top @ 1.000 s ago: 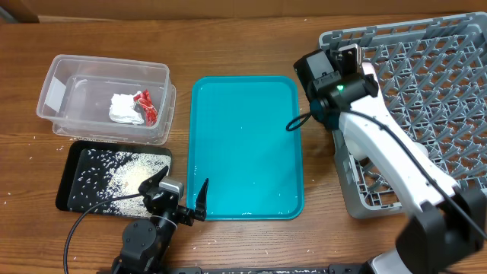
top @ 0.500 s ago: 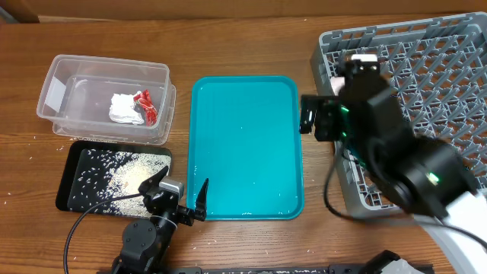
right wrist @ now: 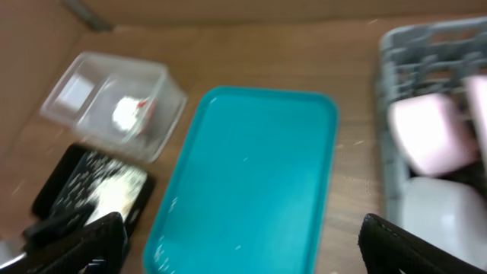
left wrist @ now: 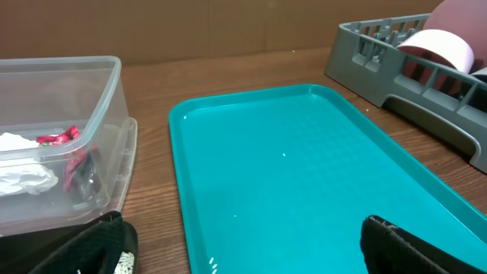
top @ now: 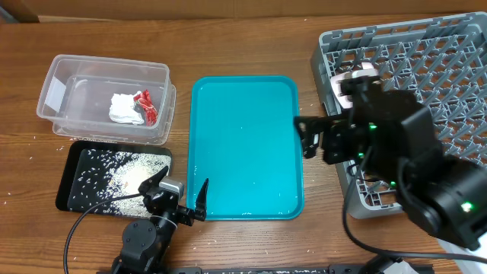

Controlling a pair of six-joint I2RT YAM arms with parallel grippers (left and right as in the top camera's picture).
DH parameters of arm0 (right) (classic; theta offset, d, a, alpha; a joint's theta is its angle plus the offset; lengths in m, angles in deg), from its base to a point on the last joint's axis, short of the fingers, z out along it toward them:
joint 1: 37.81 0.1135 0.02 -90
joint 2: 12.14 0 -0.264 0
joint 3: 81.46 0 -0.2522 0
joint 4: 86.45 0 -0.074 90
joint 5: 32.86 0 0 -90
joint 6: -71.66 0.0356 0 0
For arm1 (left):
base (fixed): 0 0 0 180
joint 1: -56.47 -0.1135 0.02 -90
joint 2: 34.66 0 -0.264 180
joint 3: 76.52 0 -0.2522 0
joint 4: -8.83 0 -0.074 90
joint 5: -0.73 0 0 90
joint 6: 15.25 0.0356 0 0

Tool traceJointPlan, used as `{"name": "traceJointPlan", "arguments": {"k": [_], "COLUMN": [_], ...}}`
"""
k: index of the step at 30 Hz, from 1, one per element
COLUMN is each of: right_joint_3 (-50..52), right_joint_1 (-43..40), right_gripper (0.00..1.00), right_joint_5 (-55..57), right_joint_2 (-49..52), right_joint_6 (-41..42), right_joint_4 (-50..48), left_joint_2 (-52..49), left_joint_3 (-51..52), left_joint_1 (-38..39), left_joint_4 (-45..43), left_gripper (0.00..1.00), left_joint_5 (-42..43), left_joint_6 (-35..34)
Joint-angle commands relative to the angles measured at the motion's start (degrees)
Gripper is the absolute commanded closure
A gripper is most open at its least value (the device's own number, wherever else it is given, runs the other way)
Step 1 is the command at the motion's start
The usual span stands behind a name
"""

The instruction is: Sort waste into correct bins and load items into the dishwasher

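Note:
The clear tub at the back left holds a white tissue wad and a red wrapper. In front of it, the black tray carries scattered rice grains. The grey dish rack fills the right side. A pinkish bowl and a white dish stand in its left part. My right gripper hangs open and empty above the gap between the teal tray and the rack. My left gripper rests open and empty at the teal tray's front-left corner.
The teal serving tray lies mid-table with only a few stray grains near its front edge. Some loose grains dot the wood left of the black tray. My right arm's bulk covers the rack's front-left part in the overhead view.
My right arm has drawn back from the rack's back-left corner toward the front and risen, and its jaws have spread wide. The left arm has not moved.

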Motion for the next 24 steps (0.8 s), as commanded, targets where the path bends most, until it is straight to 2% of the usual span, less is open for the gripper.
{"name": "traceJointPlan", "arguments": {"k": [1, 5, 8, 14, 19, 24], "right_joint_3": [-1.09, 3.87, 9.92, 29.90, 46.66, 58.80], "right_joint_1": [-2.19, -7.54, -12.44, -21.00, -21.64, -21.64], "right_gripper": [0.00, 0.00, 0.00, 0.00, 0.00, 0.00], "right_joint_5": [5.20, 1.88, -1.16, -4.61, -5.03, -5.03], "right_joint_2": [-6.51, -14.64, -19.15, -31.63, -44.72, -54.62], "right_joint_6": [-5.88, -17.88, -18.05, -13.73, -10.95, -10.97], "right_joint_4": [-2.69, -11.52, -13.14, -20.70, -26.69, -33.55], "left_joint_2": [0.59, 0.59, 0.59, 0.59, 0.59, 0.59], "left_joint_3": [0.31, 0.31, 0.31, 0.31, 0.31, 0.31], "left_joint_1": [-0.28, -0.28, -0.28, -0.28, -0.28, -0.28], "left_joint_4": [-0.35, -0.35, -0.35, -0.35, -0.33, -0.35], "left_gripper": [0.00, 0.00, 0.00, 0.00, 0.00, 0.00], "left_joint_5": [0.15, 0.15, 0.15, 0.15, 0.15, 0.15], "left_joint_6": [0.68, 0.68, 0.68, 0.68, 0.68, 0.68]}}
